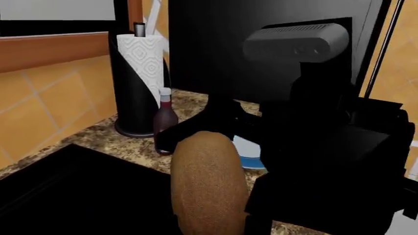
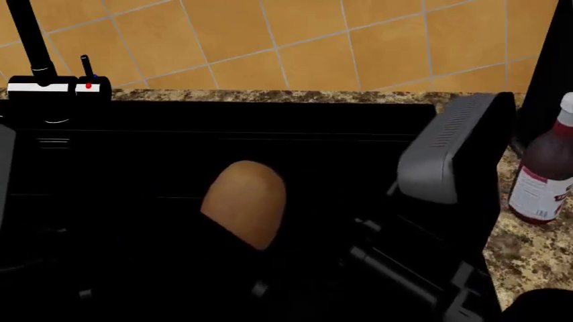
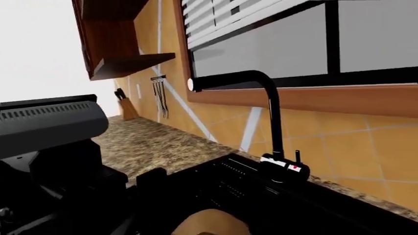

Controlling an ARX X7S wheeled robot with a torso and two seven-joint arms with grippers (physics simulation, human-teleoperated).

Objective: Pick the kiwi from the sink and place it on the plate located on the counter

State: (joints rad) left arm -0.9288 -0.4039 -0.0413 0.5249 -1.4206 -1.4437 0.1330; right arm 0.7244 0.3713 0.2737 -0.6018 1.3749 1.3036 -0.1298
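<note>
Carrying step: left gripper (image 1: 196, 134) clamped on kiwi (image 1: 207, 188) above sink (image 2: 134, 154); next, across to plate (image 1: 251, 152) ahead, then release.

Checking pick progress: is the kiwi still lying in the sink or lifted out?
Lifted: the kiwi sits in the left gripper, above the sink.

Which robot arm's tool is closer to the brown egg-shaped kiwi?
Left, probably. The left tool is right at the brown egg-shaped kiwi, which looms large in its wrist view. The right arm sits off to the kiwi's right.
</note>
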